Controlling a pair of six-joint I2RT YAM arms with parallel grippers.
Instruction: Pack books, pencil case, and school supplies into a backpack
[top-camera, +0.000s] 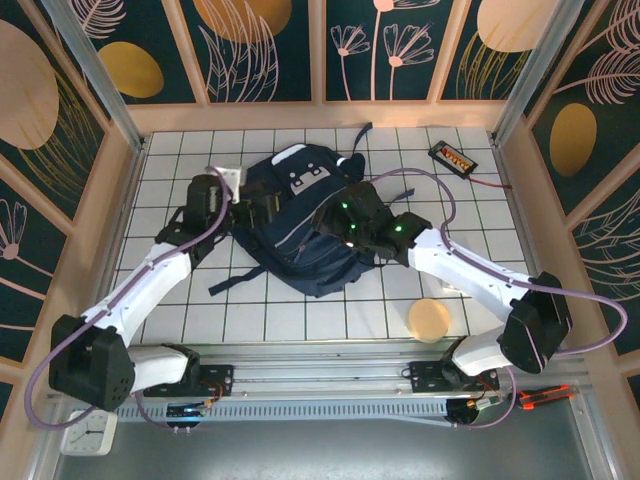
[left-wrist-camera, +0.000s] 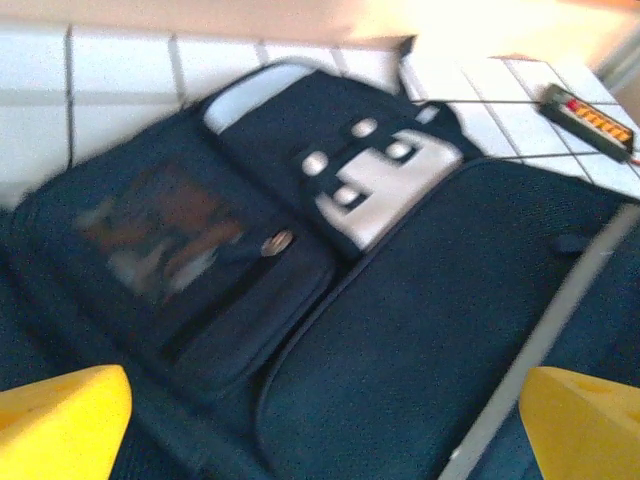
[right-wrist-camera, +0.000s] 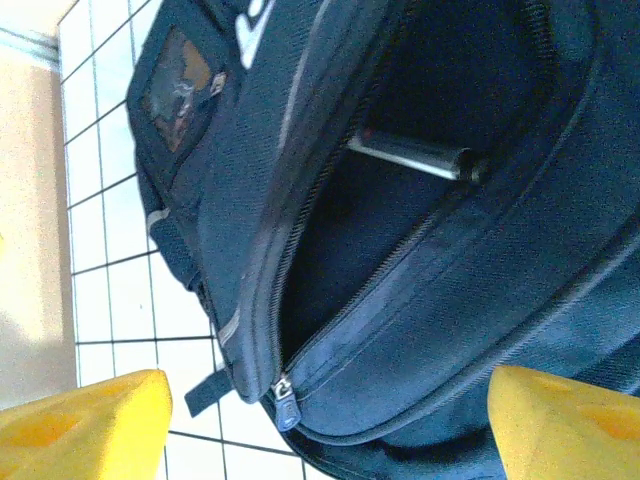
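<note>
**Top external view: backpack mid-table, both grippers spread wide**

The white tiled table (top-camera: 330, 320) carries the navy backpack (top-camera: 300, 230) at its middle, lying flat with its white-grey patch (left-wrist-camera: 385, 185) facing up and towards the far wall. An arm reaches in from either side. The left gripper (left-wrist-camera: 322, 420) hovers over the backpack's left part, its yellow fingers (left-wrist-camera: 60, 420) set far apart with nothing between them but the fabric beneath. The right gripper (right-wrist-camera: 322, 425) sits over the backpack's right part, fingers likewise apart and holding nothing.

A round tan disc (top-camera: 430, 318) rests on the tiles near the right arm, apart from the backpack. A black device with orange buttons (top-camera: 452, 157) lies at the far right corner of the table.

In the right wrist view a zipped compartment gapes open (its inside is dark), and a slim pen (right-wrist-camera: 415, 155) lies inside it. The zip pull (right-wrist-camera: 285, 408) sits at the end of the opening nearest the camera.
</note>
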